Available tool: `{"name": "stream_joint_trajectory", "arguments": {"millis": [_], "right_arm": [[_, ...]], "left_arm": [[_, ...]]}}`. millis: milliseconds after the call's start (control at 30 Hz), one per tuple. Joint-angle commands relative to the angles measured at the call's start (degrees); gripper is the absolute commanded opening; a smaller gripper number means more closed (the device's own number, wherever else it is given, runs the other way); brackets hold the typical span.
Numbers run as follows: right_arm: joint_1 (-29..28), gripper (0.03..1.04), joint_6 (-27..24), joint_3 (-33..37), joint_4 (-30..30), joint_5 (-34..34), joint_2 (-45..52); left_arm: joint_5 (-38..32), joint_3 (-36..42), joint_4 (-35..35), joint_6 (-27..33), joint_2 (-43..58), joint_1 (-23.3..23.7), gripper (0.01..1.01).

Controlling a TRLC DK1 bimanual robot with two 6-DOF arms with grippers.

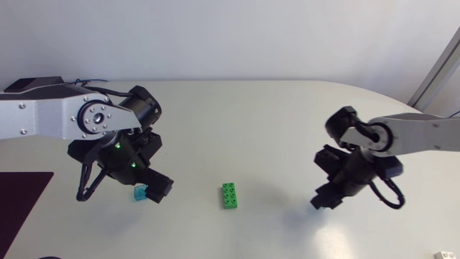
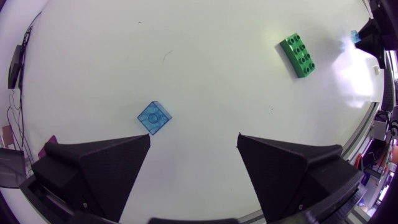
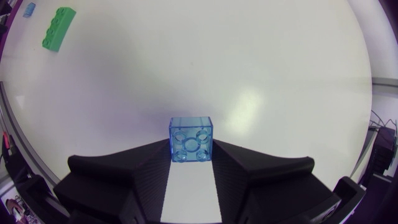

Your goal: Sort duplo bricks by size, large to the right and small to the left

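White table [image 1: 251, 122]: right gripper [image 1: 325, 200], three o'clock, pinches a small blue brick [image 3: 191, 139]. It needs carrying left, I reckon. Left gripper [image 2: 194, 140] gapes, nine o'clock.

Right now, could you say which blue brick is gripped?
The blue duplo brick in the right gripper; the other brick lies free ahead of the open left gripper.

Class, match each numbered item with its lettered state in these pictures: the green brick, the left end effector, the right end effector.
Column one:
1. green brick
2. left end effector
3. right end effector

Column two:
A. shut on blue brick
B. lying on the table between the two arms
C. open, with loose blue brick just ahead of one finger

Pairs: 1-B, 2-C, 3-A.
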Motion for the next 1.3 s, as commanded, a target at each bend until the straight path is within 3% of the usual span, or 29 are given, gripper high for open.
{"name": "stream_joint_trajectory", "arguments": {"millis": [0,200,433,800,867,933,967,1267], "right_arm": [[5.6,0.3,6.7,3.3,0.5,0.7,4.9],[14.7,0.3,12.3,13.2,0.0,1.9,13.7],[20.9,0.3,15.9,24.4,-2.0,1.9,22.1],[23.6,0.32,18.2,34.5,-4.0,2.4,32.1],[23.7,0.46,18.9,34.2,-4.2,2.5,32.2],[23.5,0.87,20.5,34.1,-5.7,2.7,32.0],[23.3,1.0,21.2,34.0,-6.6,2.9,31.4],[20.5,1.0,22.8,32.1,-10.7,2.8,16.2]], "left_arm": [[-0.3,1.7,-0.6,-1.5,0.8,-0.6,0.974],[-0.3,1.4,-0.4,-1.5,-0.1,-0.6,0.974],[-0.3,1.1,0.9,-1.5,0.1,-0.9,0.974],[-0.2,0.6,1.0,-1.5,-0.3,-1.3,0.974],[-0.2,0.6,1.0,-1.5,-0.3,-1.3,0.974],[-0.2,0.6,1.2,-1.5,-0.3,-1.3,0.974],[-0.2,0.6,1.2,-1.5,-0.2,-1.4,0.974],[0.0,5.2,3.0,-1.2,3.8,-3.5,0.974]]}}
